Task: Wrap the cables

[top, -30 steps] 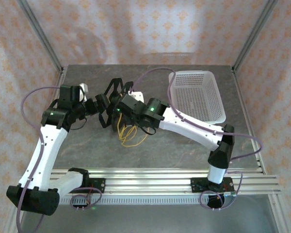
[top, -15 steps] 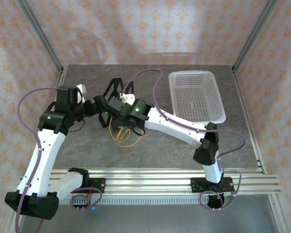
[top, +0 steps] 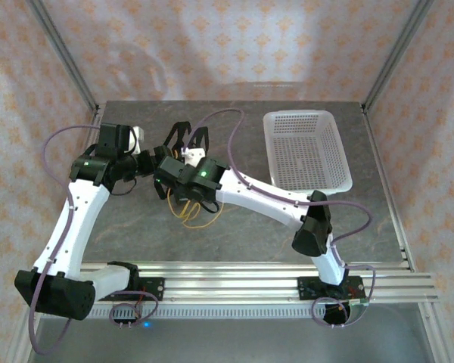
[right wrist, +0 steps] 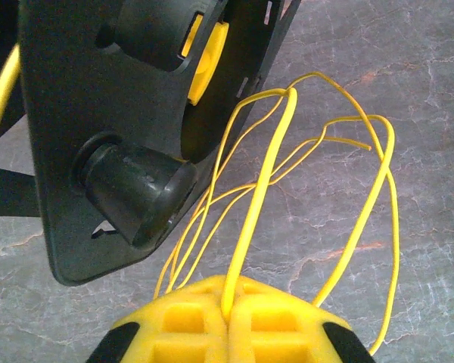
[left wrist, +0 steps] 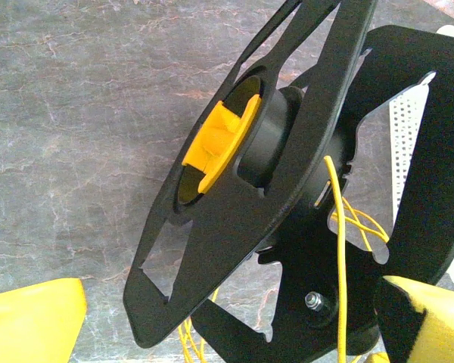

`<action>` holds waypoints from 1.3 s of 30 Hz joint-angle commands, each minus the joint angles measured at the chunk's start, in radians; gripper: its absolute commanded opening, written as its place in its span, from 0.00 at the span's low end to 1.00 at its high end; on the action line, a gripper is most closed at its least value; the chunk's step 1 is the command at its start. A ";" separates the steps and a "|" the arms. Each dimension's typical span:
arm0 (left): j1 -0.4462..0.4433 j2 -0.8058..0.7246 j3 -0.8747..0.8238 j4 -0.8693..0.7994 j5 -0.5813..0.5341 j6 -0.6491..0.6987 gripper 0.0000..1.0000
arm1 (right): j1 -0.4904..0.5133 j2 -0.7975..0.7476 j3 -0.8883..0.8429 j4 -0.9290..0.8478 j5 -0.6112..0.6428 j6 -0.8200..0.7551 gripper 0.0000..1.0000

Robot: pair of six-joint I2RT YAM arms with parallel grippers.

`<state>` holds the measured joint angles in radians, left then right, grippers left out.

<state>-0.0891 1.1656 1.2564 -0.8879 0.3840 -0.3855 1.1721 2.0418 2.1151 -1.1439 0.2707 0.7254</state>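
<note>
at the left of the top view the left arm reaches in toward the middle of the dark stone table (top: 121, 227). the left gripper (left wrist: 231, 291) stands wide, its yellow fingers (left wrist: 30, 321) at the two bottom corners of the wrist view, with the black spool (left wrist: 234, 204) between them. the finger on the left is clear of the near flange, with bare table showing in the gap. whether the other finger touches the far flange cannot be told. the spool is tilted on edge, and its yellow hub (left wrist: 212, 144) shows through the cut-out in the near flange.

just right of the spool, the cables (right wrist: 261, 189) hang in loose yellow loops. from above they spill onto the table on the near side of the spool, under the right wrist. a strand also runs past the spool's far flange in the left wrist view.

the right gripper (right wrist: 228, 325) is pressed closed on the cables, one strand coming straight up out of the seam between its yellow fingers. it sits close beside the spool's outer face.

further right, a white perforated basket (top: 300, 114) rests at the far right of the table, well apart from the spool.
</note>
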 commanded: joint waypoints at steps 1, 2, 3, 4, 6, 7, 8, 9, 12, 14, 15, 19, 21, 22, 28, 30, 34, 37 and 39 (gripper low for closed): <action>-0.001 0.011 0.028 -0.035 -0.028 0.047 0.99 | 0.010 0.013 0.050 -0.019 0.051 0.011 0.00; -0.001 0.011 0.025 -0.036 -0.020 0.050 0.99 | 0.011 0.019 0.057 -0.020 0.052 0.010 0.00; -0.006 0.010 0.022 -0.032 -0.010 0.051 0.99 | 0.011 0.024 0.066 -0.025 0.051 0.008 0.00; -0.012 0.008 0.018 -0.028 -0.009 0.053 0.99 | 0.012 0.033 0.076 -0.031 0.053 0.007 0.00; -0.026 0.016 0.017 -0.035 -0.022 0.060 0.99 | 0.014 0.042 0.091 -0.035 0.054 0.006 0.00; -0.032 0.026 0.019 -0.040 -0.027 0.064 0.99 | 0.014 0.046 0.095 -0.036 0.054 0.005 0.00; -0.040 0.034 0.021 -0.048 -0.034 0.069 0.99 | 0.014 0.049 0.099 -0.035 0.054 0.006 0.00; -0.050 0.046 0.025 -0.057 -0.047 0.075 0.99 | 0.014 0.052 0.103 -0.036 0.053 0.005 0.00; -0.086 0.074 0.037 -0.089 -0.110 0.097 0.99 | 0.017 0.068 0.127 -0.046 0.053 0.006 0.00; -0.098 0.085 0.038 -0.098 -0.150 0.105 0.98 | 0.017 0.076 0.139 -0.052 0.052 0.003 0.00; -0.099 0.089 0.041 -0.101 -0.167 0.107 0.97 | 0.017 0.079 0.144 -0.056 0.054 0.004 0.00; -0.098 0.108 0.049 -0.102 -0.203 0.109 0.87 | 0.021 0.083 0.151 -0.056 0.052 0.003 0.00; -0.098 0.126 0.059 -0.103 -0.187 0.109 0.84 | 0.021 0.084 0.153 -0.058 0.053 0.003 0.00; -0.098 0.131 0.060 -0.102 -0.179 0.107 0.83 | 0.021 0.083 0.153 -0.059 0.054 0.003 0.00; -0.091 0.137 0.063 -0.083 -0.131 0.102 0.82 | 0.021 0.084 0.151 -0.074 0.070 0.003 0.00; -0.085 0.145 0.072 -0.083 -0.104 0.102 0.80 | 0.020 0.084 0.147 -0.073 0.073 0.001 0.00; -0.076 0.163 0.094 -0.091 -0.080 0.109 0.75 | 0.023 0.087 0.137 -0.065 0.084 0.000 0.00; -0.070 0.177 0.108 -0.100 -0.080 0.115 0.73 | 0.023 0.093 0.138 -0.065 0.091 -0.004 0.00; -0.067 0.184 0.114 -0.106 -0.082 0.121 0.71 | 0.023 0.096 0.138 -0.065 0.090 -0.003 0.00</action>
<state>-0.1673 1.3384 1.3388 -0.9585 0.2897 -0.2855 1.1862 2.1223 2.2383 -1.1862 0.3042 0.7223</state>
